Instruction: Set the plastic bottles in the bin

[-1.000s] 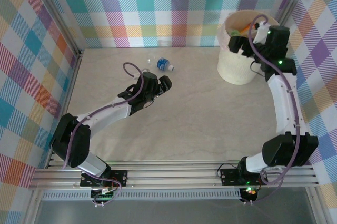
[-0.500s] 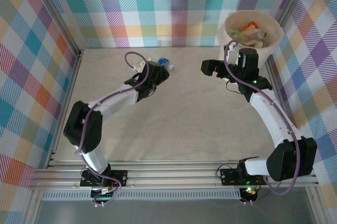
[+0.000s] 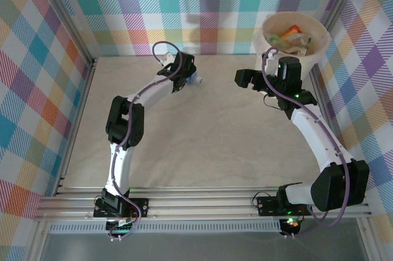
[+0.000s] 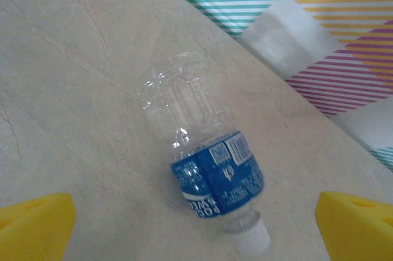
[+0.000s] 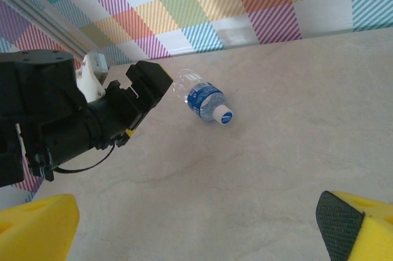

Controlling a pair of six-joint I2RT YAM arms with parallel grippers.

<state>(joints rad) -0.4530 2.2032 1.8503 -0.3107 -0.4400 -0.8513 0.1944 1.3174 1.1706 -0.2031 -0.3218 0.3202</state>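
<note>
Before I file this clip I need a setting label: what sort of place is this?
Probably a robot test cell, not a home: colourful plaid walls close in a beige stone-look tabletop, and a black-and-white left arm and right arm are bolted to an aluminium rail at its near edge.

plaid walls (image 3: pixel 202 3), beige marbled table (image 3: pixel 202 144)
</note>
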